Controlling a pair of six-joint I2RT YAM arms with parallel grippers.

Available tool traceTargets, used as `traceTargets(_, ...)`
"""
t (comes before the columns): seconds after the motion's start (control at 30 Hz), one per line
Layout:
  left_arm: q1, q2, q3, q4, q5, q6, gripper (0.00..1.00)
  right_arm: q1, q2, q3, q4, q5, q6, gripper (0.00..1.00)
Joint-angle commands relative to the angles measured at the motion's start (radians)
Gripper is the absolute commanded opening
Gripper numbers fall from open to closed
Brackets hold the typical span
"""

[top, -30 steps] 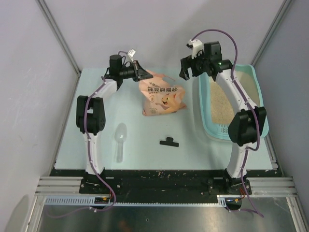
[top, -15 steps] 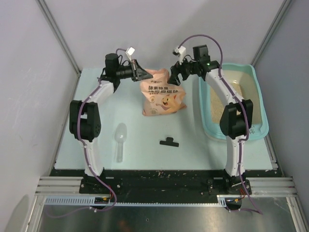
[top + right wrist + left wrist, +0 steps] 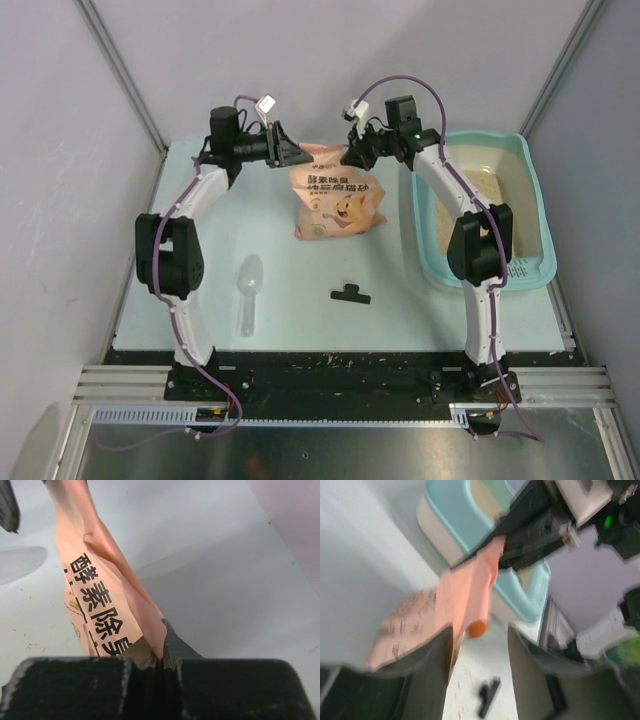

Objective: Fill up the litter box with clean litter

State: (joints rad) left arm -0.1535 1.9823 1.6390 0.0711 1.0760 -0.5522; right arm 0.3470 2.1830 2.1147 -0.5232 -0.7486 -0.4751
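Right arm first: a second ago it hung between the bag and the litter box (image 3: 541,215); now the right gripper (image 3: 352,157) has moved in to the far right corner of the peach bag (image 3: 335,200), and its fingers have gone from wide apart to shut on that corner. The left gripper (image 3: 290,153), shut until a moment ago at the bag's far left corner, has parted its fingers. The bag stands on the desk (image 3: 300,320) as before.

I read this as a change of grip: the right arm, which is nearer the box, holds the bag while the left takes a new hold on it. The box sits at the right side of the desk, well apart from the bag, with a layer of clean litter (image 3: 440,230) already lying in it, so the pouring looks part done.

The right wrist view shows the grip itself: both fingers pressed flat on a thin fold of the bag's edge, beside its printed characters. The left wrist view is blurred, yet it shows its fingers apart, the bag's edge beside one of them and bare desk between. The top view shows the clear scoop (image 3: 248,290) and a black clip (image 3: 350,293) lying nearer the bases.
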Motion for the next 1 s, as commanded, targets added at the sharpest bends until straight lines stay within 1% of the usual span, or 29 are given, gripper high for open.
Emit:
traceTargets(0.0, 0.017, -0.120, 0.113, -0.281, -0.057, 0.361, 0.64, 0.026, -0.106, 0.018, 0.071, 0.025, -0.069, 0.00)
traceTargets(0.03, 0.014, -0.126, 0.137, -0.397, -0.085, 0.535, 0.67, 0.032, -0.118, 0.014, 0.074, 0.022, -0.085, 0.00)
traceTargets(0.07, 0.011, -0.132, 0.174, -0.433, -0.106, 0.610, 0.68, 0.041, -0.130, 0.008, 0.074, 0.022, -0.092, 0.00)
traceTargets(0.1, 0.011, -0.157, 0.183, -0.451, -0.143, 0.667, 0.74, 0.058, -0.152, 0.005, 0.071, 0.022, -0.102, 0.00)
traceTargets(0.13, 0.009, -0.178, 0.183, -0.461, -0.157, 0.758, 0.77, 0.067, -0.161, 0.004, 0.071, 0.028, -0.112, 0.00)
traceTargets(0.17, 0.006, -0.198, 0.174, -0.465, -0.175, 0.811, 0.80, 0.078, -0.172, 0.001, 0.069, 0.029, -0.114, 0.00)
traceTargets(0.2, -0.007, -0.242, 0.168, -0.471, -0.215, 0.868, 0.86, 0.090, -0.186, 0.001, 0.068, 0.031, -0.112, 0.00)
traceTargets(0.23, -0.018, -0.266, 0.145, -0.490, -0.238, 1.002, 0.89, 0.095, -0.192, 0.001, 0.069, 0.029, -0.106, 0.00)
traceTargets(0.27, -0.032, -0.287, 0.130, -0.501, -0.263, 1.078, 0.91, 0.098, -0.195, 0.002, 0.072, 0.026, -0.091, 0.00)
traceTargets(0.3, -0.065, -0.310, 0.111, -0.510, -0.318, 1.224, 0.96, 0.105, -0.198, 0.008, 0.072, 0.026, -0.086, 0.00)
traceTargets(0.37, -0.099, -0.361, 0.053, -0.537, -0.361, 1.357, 0.98, 0.107, -0.195, 0.019, 0.051, 0.028, -0.089, 0.00)
traceTargets(0.4, -0.131, -0.372, 0.038, -0.545, -0.381, 1.449, 0.99, 0.110, -0.195, 0.024, 0.046, 0.031, -0.089, 0.00)
traceTargets(0.5, -0.176, -0.379, 0.012, -0.579, -0.406, 1.518, 0.99, 0.119, -0.200, 0.024, 0.037, 0.054, -0.091, 0.00)
traceTargets(0.6, -0.218, -0.359, 0.008, -0.594, -0.453, 1.549, 0.98, 0.127, -0.219, 0.019, 0.029, 0.057, -0.092, 0.00)
traceTargets(0.7, -0.242, -0.327, 0.016, -0.591, -0.488, 1.546, 0.97, 0.132, -0.241, 0.013, 0.026, 0.052, -0.092, 0.00)
traceTargets(0.73, -0.247, -0.314, 0.039, -0.593, -0.517, 1.534, 0.96, 0.132, -0.253, 0.005, 0.020, 0.051, -0.094, 0.00)
traceTargets(0.83, -0.251, -0.258, 0.097, -0.591, -0.544, 1.477, 0.91, 0.132, -0.269, -0.016, 0.000, 0.045, -0.106, 0.00)
traceTargets(0.9, -0.251, -0.232, 0.113, -0.591, -0.556, 1.459, 0.85, 0.135, -0.284, -0.031, -0.004, 0.040, -0.111, 0.00)
traceTargets(0.93, -0.251, -0.229, 0.117, -0.594, -0.553, 1.457, 0.81, 0.133, -0.288, -0.038, -0.009, 0.040, -0.109, 0.00)
traceTargets(0.97, -0.253, -0.227, 0.116, -0.594, -0.541, 1.460, 0.70, 0.135, -0.298, -0.047, -0.014, 0.038, -0.108, 0.00)
